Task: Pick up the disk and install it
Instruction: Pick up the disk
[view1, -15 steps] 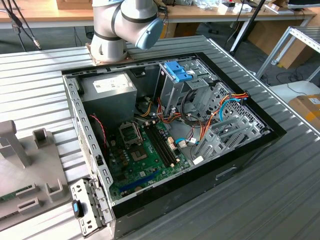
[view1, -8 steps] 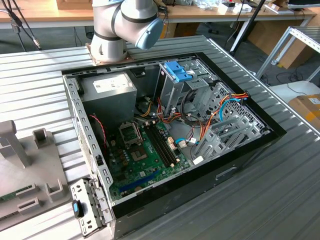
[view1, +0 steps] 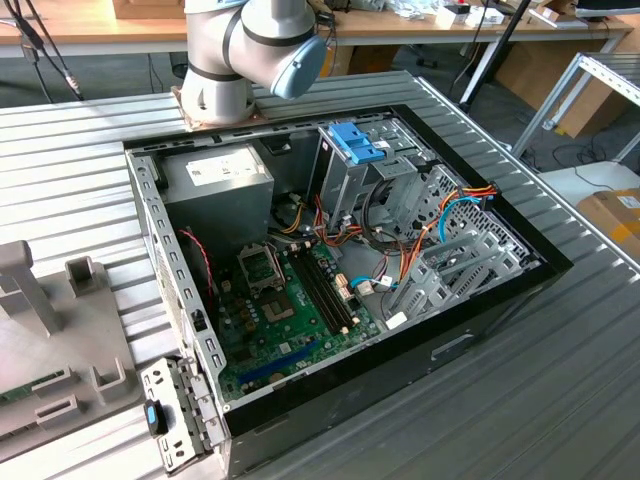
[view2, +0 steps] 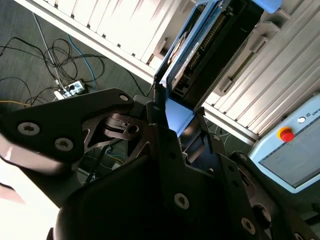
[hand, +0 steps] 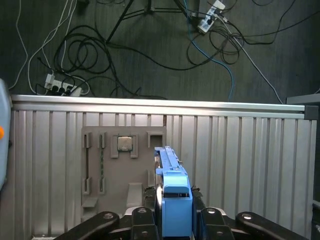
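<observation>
In the exterior view, an open computer case (view1: 450, 345) is lying on its side on the ribbed table (view1: 570, 400). Its insides are facing up, likely so that parts can be lowered in from above. The arm (view1: 245, 45) is standing at the far side of the case. A metal cage (view1: 345, 190) topped by a blue clip (view1: 355, 140) is standing inside the case toward its far side. A grey tray (view1: 60, 340) is sitting on the table at the exterior view's left.

In the second wrist view, the gripper (view2: 176, 119) is clamping the disk (view2: 210, 45) between narrowed jaws. It is pinching one end so that most of the length is sticking out free, which seems suited to a slim slot.

In the first wrist view, the gripper (hand: 175, 202) is holding the disk (hand: 172, 172) on edge over the grey tray (hand: 135, 170). The disk is apparently hanging clear of the tray, where a chip (hand: 124, 143) is resting in a pocket.
</observation>
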